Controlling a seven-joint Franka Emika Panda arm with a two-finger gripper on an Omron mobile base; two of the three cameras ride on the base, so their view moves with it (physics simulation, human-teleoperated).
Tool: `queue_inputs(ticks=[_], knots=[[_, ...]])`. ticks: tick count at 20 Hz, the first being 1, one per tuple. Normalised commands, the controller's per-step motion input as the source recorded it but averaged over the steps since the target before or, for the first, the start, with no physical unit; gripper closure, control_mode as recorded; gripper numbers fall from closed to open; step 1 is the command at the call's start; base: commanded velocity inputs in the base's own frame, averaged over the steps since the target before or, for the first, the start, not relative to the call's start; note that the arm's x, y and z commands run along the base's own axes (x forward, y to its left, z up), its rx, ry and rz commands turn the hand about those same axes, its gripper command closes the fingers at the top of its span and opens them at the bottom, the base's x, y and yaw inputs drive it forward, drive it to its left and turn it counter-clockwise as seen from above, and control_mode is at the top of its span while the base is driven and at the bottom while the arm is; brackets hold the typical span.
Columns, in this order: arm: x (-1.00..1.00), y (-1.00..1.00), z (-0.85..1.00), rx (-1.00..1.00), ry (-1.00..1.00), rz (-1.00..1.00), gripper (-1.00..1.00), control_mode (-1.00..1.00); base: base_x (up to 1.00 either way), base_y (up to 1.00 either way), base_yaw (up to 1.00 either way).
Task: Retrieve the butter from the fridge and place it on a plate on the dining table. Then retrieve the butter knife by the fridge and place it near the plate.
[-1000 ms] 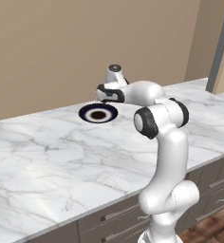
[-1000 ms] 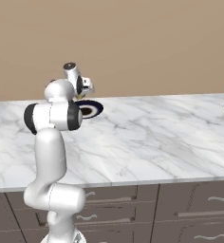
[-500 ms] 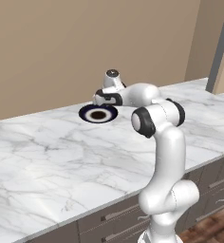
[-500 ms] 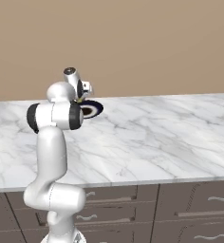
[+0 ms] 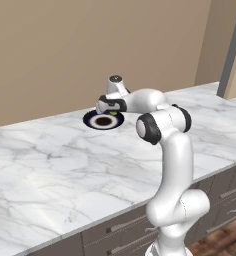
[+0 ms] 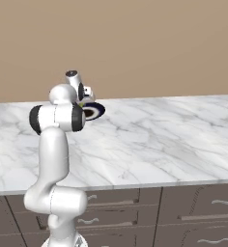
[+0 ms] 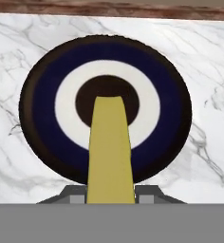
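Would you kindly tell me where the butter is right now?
In the hand view the butter is clamped in the end effector, directly above the plate, which sits near the far edge of the dining table.

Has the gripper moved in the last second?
Yes. In the left base view the gripper, shut on the butter, has come down toward the plate.

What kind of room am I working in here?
Most likely a home kitchen or dining area: a long marble-topped table with grey drawers under it, a dark plate set on it, and a stick of butter held in the claw.
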Motion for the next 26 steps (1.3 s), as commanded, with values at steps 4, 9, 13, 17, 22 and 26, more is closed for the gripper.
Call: queue_inputs(ticks=[4,9,13,17,22,26], knots=[[0.0,0.0,-0.16,0.0,0.07,-0.03,1.0,-1.0,0.0,0.0,0.0],[0.01,0.0,-0.28,0.0,0.0,0.0,1.0,-1.0,0.0,0.0,0.0],[0.09,0.0,-0.3,0.0,0.0,-0.01,1.0,-1.0,0.0,0.0,0.0],[0.15,0.0,-0.21,0.0,0.0,0.0,1.0,-1.0,0.0,0.0,0.0],[0.29,0.0,-0.15,0.0,0.0,0.0,1.0,-1.0,0.0,0.0,0.0],[0.38,0.0,-0.06,0.0,-0.01,0.0,1.0,-1.0,0.0,0.0,0.0]])
